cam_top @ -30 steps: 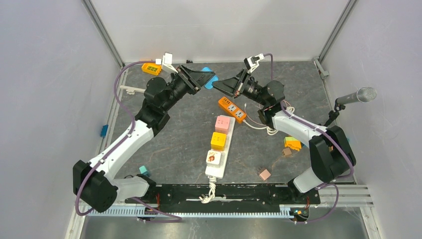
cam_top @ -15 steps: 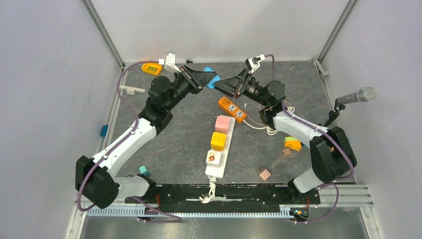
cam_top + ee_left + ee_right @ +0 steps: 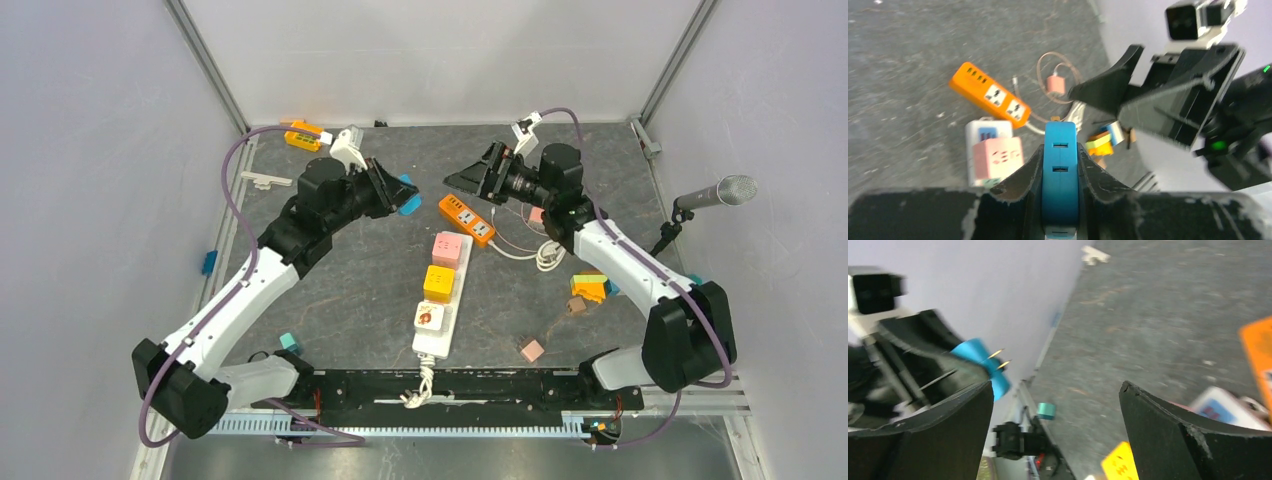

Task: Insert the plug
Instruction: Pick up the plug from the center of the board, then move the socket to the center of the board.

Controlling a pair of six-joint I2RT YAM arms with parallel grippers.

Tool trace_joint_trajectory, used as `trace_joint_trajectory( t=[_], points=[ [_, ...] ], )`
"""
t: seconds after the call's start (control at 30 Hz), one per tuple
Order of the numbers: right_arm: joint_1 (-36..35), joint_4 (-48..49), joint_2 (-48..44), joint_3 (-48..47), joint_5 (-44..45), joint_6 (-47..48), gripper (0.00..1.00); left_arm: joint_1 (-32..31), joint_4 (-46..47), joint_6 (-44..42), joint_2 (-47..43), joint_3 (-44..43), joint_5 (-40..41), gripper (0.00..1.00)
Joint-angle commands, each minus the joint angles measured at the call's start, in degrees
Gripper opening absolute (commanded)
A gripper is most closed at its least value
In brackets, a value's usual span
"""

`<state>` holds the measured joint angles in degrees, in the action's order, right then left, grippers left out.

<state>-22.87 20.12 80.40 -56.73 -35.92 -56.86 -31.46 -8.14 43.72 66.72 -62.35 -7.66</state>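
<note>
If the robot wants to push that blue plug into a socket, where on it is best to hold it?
Probably take the blue plug by its two broad flat faces, coming from the end opposite the prongs. Those faces are parallel, which suits a pinch, and the prongs stay free for the socket. The left gripper holds it this way.

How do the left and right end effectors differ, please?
The left end effector is shut on the blue plastic plug; the right end effector holds nothing. The left's jaws sit close together; the right's stand wide apart. Both are black and face each other above the grey table.
</note>
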Motion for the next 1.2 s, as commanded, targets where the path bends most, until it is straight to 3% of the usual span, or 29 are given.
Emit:
trace_joint_trajectory(
  t=[0.0, 0.07, 0.2, 0.57, 0.77, 1.03, 1.17],
  points=[
    [1.46, -27.43, -2.07, -6.69, 9.12, 19.01, 0.98, 0.93, -17.23, -14.11, -2.45, -4.1, 0.24, 0.02],
    [2.31, -35.59, -2.0, -9.0, 15.17, 21.34, 0.98, 1.52, -23.81, -15.84, -2.31, -5.72, 3.14, 0.02],
    [3.99, -37.95, -1.64, -6.34, 17.38, 23.5, 0.98, 2.75, -32.51, -17.31, -1.56, -7.71, 4.03, 0.02],
    [3.19, -38.26, 10.68, -0.41, -1.98, 25.2, 0.98, 3.93, -53.18, -14.99, 8.89, -13.0, -0.87, 0.02],
    [-0.72, -33.55, 15.12, 1.73, -6.64, 22.9, 0.98, 4.13, -56.91, -14.2, 11.69, -12.66, -2.41, 0.02],
    [-4.66, -27.76, 21.26, 1.8, -9.39, 20.13, 0.98, 4.76, -60.86, -7.25, 10.5, -13.77, 7.17, 0.02],
    [-5.5, -27.41, 23.91, -0.92, -10.76, 20.44, 0.98, 4.92, -62.49, -9.23, 15.06, -16.42, 2.15, 0.02]
  ],
)
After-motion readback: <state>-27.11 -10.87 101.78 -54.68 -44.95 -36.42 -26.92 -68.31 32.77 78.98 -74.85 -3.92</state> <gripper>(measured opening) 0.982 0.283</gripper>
